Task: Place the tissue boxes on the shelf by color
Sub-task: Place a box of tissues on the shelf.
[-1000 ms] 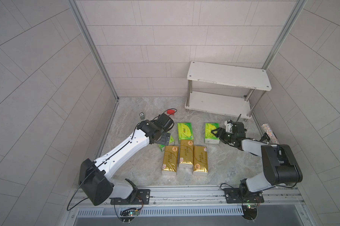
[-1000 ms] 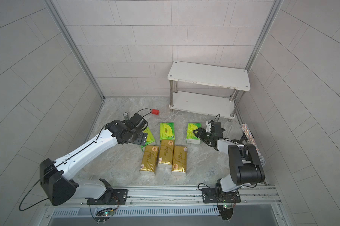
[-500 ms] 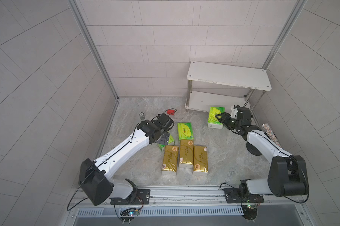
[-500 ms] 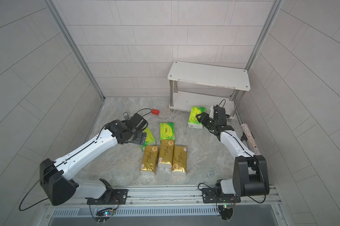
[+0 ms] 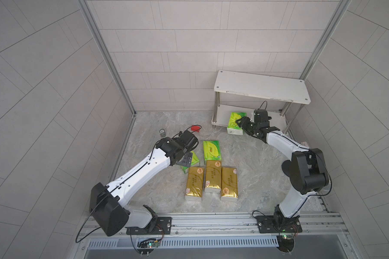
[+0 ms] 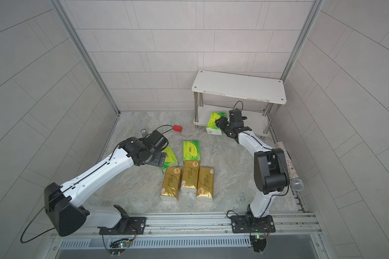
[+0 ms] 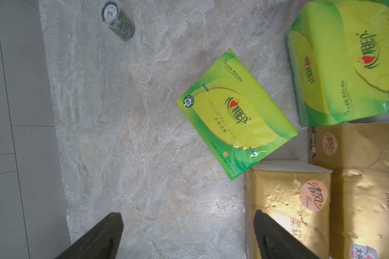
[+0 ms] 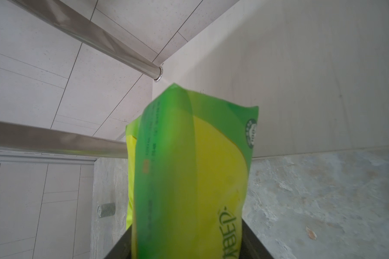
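While clamped in the right end effector (image 5: 243, 124), one green tissue pack (image 5: 234, 121) hangs tilted at the shelf's (image 5: 260, 86) lower board.
Five packs, two green and three gold: a straight green pack (image 5: 211, 149), an angled green pack (image 7: 236, 116) and three gold packs (image 5: 194, 183) (image 5: 213, 176) (image 5: 229, 183), side by side, lie on the tabletop (image 5: 260, 170). Over the angled one the left end effector (image 7: 186, 214) hovers, jaws wide apart.

In both top views the left arm's wrist covered much of the left green pack (image 6: 171, 156). In the right wrist view the held green pack (image 8: 189, 179) was blurred, ran off the picture's edge and hid most of the right gripper (image 5: 242, 122). The small can's (image 5: 162, 132) label was unreadable.
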